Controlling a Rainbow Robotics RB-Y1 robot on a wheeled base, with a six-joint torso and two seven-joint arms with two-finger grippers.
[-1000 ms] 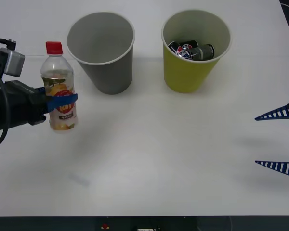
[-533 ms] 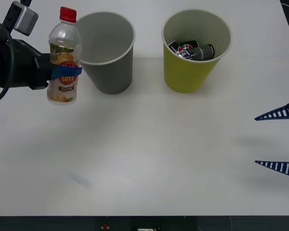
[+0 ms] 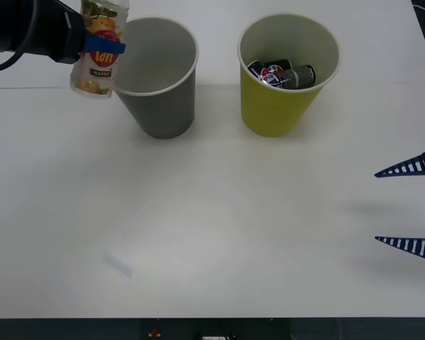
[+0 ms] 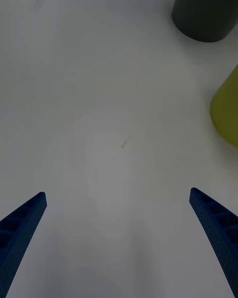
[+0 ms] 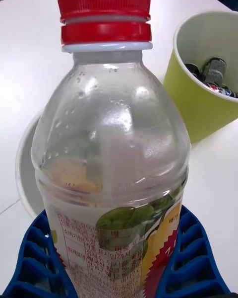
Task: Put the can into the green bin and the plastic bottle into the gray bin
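left gripper [image 3: 99,46]: reached in from the table's far left, raised, blue fingers clamped around the plastic bottle [image 3: 99,53]
plastic bottle: upright, off the table, just beside the gray bin [image 3: 163,106]
green bin [image 3: 280,106]: held cans [image 3: 282,74]
right gripper [image 3: 411,207]: raised at the right edge, fingers spread

Plastic bottle [image 3: 99,49] raised beside gray bin [image 3: 156,78], green bin [image 3: 283,78] holding cans

Black left arm with black cable; blue ribbed, pointed fingers [image 3: 409,168] on both hands.
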